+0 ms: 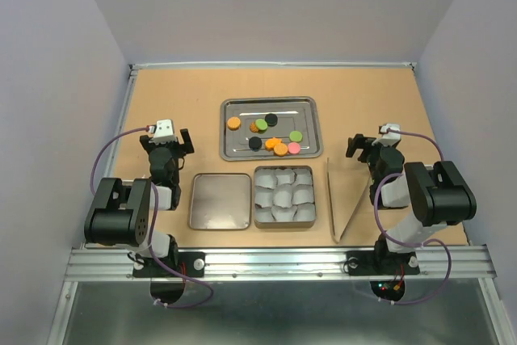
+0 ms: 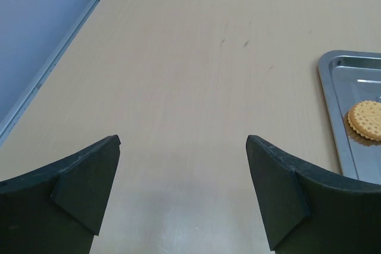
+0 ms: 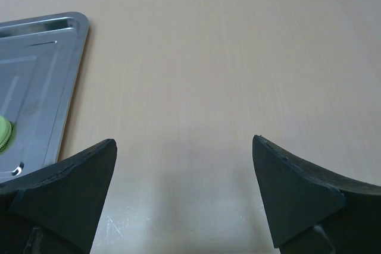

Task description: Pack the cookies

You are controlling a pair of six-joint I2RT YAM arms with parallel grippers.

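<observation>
The cookies [image 1: 261,124] are small flat rounds in orange, black, green and pink, about nine, scattered on a steel tray [image 1: 268,100] at the middle of the surface [image 1: 388,94]. Nearer the arms sits a tin [image 1: 255,196] filled with white paper cups [image 1: 283,195]. Just left of it lies a shallow empty tin [image 1: 220,201]. The left hand [image 2: 183,147] and the right hand [image 3: 184,147] are spread wide apart, holding nothing, one on each side of the tray.

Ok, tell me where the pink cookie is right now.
In the top view, the pink cookie lies in the near right corner of the steel tray, beside an orange cookie, just beyond the tin of paper cups.
</observation>
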